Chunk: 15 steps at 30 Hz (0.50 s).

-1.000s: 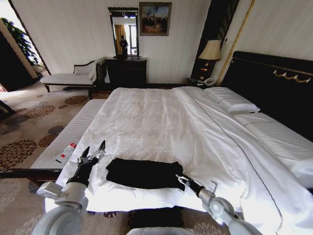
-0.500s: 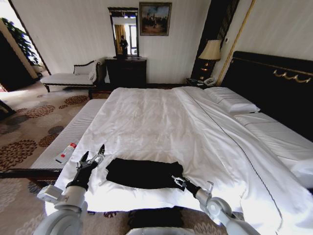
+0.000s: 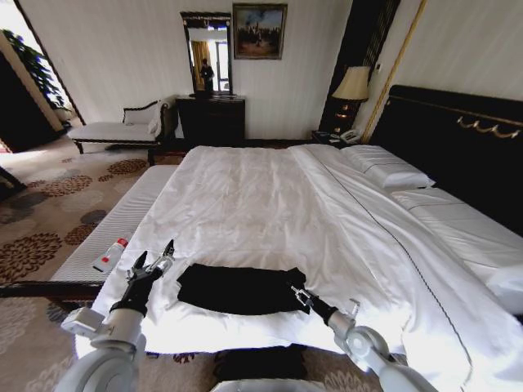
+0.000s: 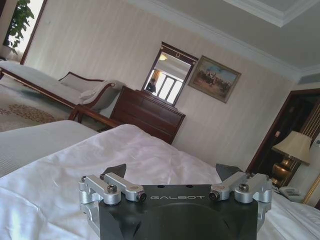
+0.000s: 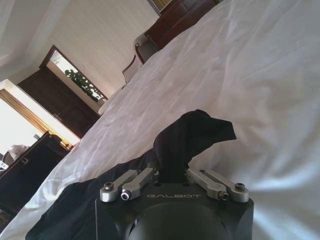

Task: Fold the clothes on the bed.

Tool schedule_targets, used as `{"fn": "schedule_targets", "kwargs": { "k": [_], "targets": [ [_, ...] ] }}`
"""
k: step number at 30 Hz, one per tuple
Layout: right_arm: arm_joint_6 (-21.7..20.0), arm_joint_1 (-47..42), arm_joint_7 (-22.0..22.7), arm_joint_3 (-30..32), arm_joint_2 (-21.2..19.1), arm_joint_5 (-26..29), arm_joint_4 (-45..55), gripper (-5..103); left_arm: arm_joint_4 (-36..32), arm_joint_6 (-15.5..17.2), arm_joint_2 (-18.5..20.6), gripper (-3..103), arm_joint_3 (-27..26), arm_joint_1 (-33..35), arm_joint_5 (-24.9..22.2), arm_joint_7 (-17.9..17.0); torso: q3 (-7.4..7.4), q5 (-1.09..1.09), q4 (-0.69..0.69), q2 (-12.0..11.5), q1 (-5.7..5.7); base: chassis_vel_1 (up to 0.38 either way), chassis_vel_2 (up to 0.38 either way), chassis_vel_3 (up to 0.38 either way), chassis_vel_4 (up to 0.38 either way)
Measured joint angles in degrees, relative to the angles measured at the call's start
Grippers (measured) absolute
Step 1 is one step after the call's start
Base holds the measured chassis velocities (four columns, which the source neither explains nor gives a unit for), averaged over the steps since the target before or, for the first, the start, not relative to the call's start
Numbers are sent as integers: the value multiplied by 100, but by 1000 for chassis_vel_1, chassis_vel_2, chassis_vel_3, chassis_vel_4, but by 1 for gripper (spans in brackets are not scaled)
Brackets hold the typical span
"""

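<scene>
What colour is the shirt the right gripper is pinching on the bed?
Plain black. The T-shirt shows best in the head view, against the white bed.

Dark dresser (image 3: pixel 211 118) under mirror (image 3: pixel 207 54), framed painting (image 3: pixel 259 31), lamp (image 3: pixel 352 84), chaise bench (image 3: pixel 122 128), patterned carpet (image 3: pixel 49 204)

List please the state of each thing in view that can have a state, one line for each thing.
Black T-shirt: partly folded on the bed's near edge, one corner lifted.
Right pincer: shut on the T-shirt's lifted corner.
Left pincer: open, holding nothing, above the sheet beside the T-shirt.
Bed: made, white sheet lightly wrinkled.
Bedside lamp: cannot tell if lit.
</scene>
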Motion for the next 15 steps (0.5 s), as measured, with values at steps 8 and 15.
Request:
{"fn": "schedule_targets", "kwargs": {
  "k": [8,15],
  "targets": [
    [140,-319,-158,518,-447,157,117,7,0,-2,50,100,-24,-106,11,0,0,2,0,0,0,0,0,0,0],
    [213,-612,-525,1243,-1505,317,-108,7,0,-2,139,100,-143,-229,-227,-55,0,0,0,0,0,0,0,0,0]
  ]
}}
